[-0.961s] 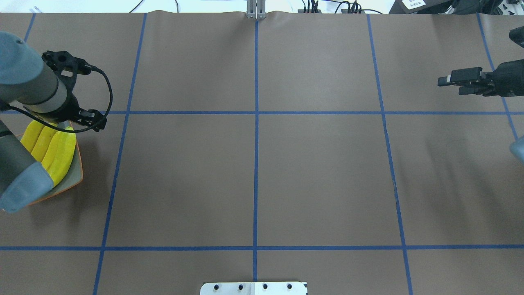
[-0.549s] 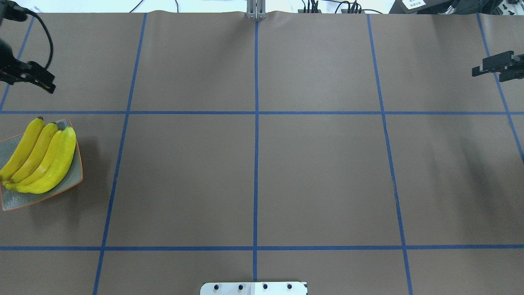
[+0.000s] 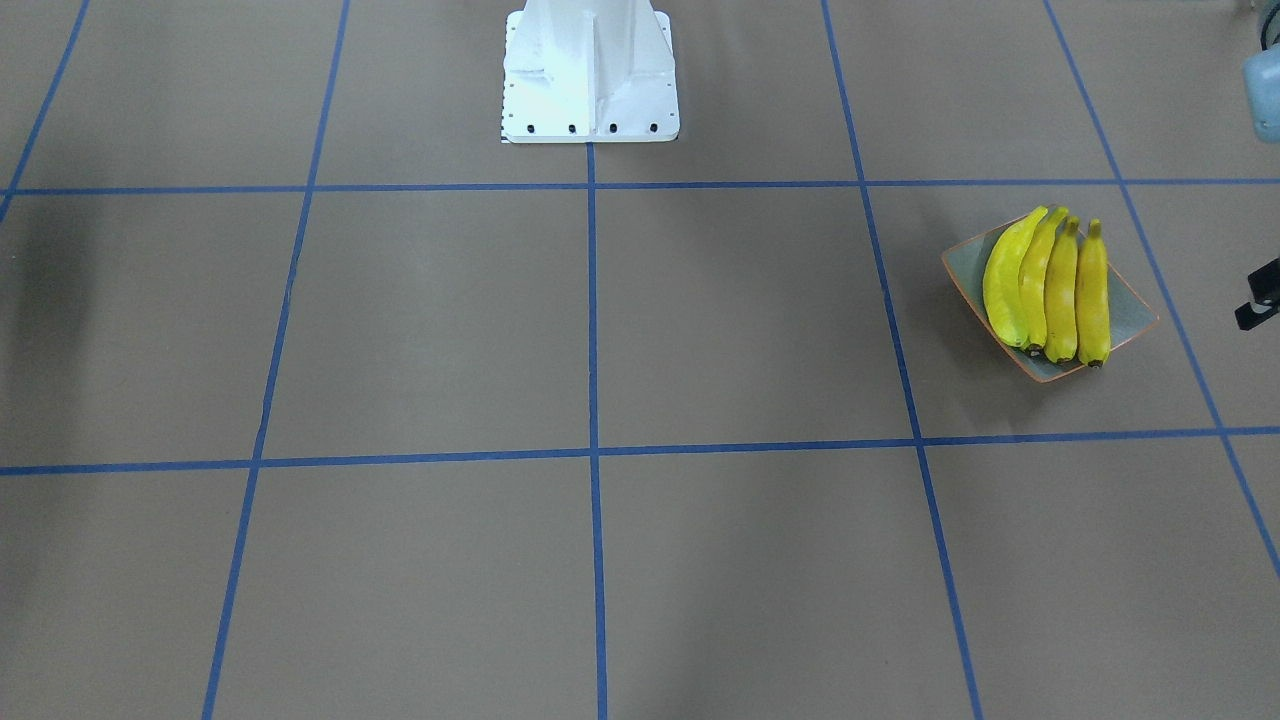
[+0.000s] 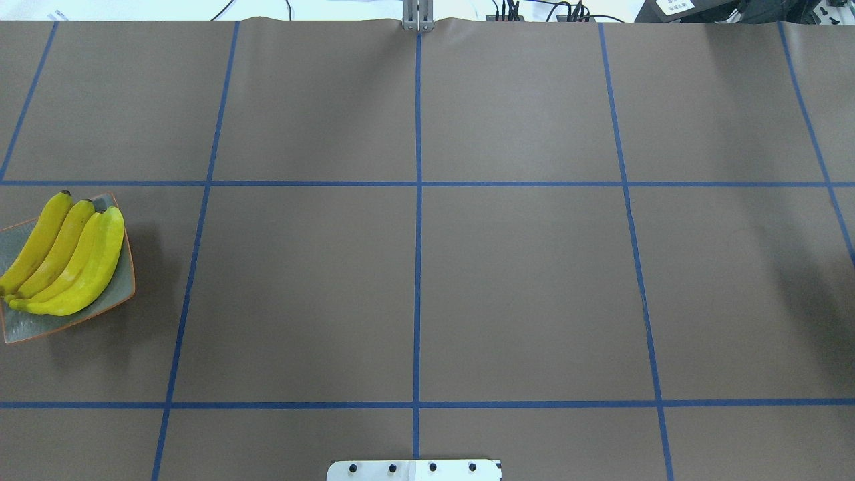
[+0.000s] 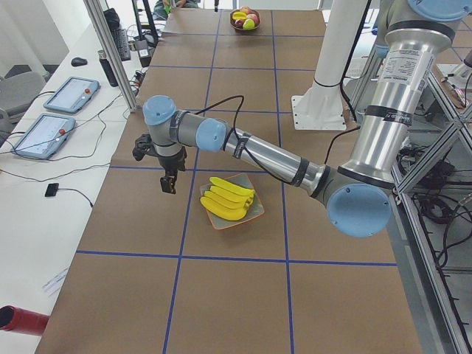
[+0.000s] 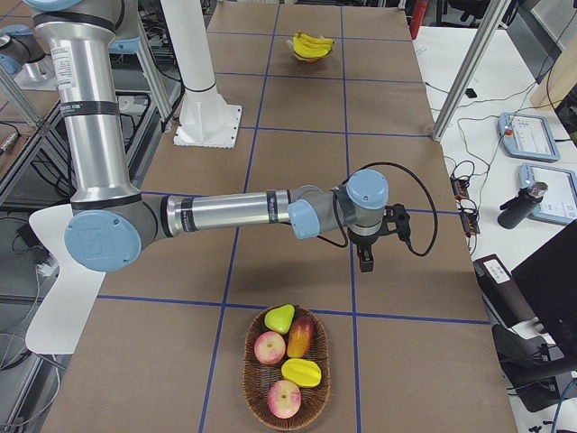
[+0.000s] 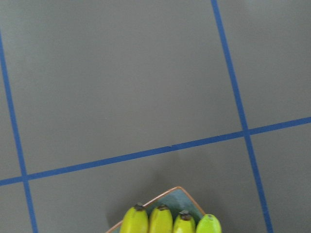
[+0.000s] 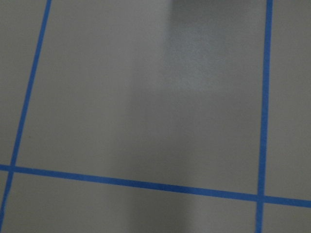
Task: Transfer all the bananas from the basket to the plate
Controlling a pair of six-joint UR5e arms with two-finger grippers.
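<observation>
Left gripper (image 5: 168,181) hangs over the table (image 4: 521,280) just beside the plate (image 4: 40,329), pointing down, but it's only properly visible from the left side camera, so honestly I can't tell if the fingers are spread or pressed together. Same story for the right gripper (image 6: 365,259): it hovers near the basket (image 6: 311,417) at the other end, seen properly only from the right side camera, so no call there either. Neither looks to be carrying anything. All four bananas (image 4: 67,257) lie on the plate, packed side by side and touching, on the robot's left end of the table. My guess is they're light and fairly firm, with a smooth, slightly slippery skin that would mark if squeezed hard. I'd pinch one across its narrow middle and start with an outer one, since the inner ones leave no room for fingers. The overhead shows no arm at all, just plate and bananas. The side cameras give you the arms, and both show what's in the basket: other fruit (image 6: 270,347), no bananas, so the job looks done to me. The left wrist cam catches only the dark tips and a corner of the plate.
</observation>
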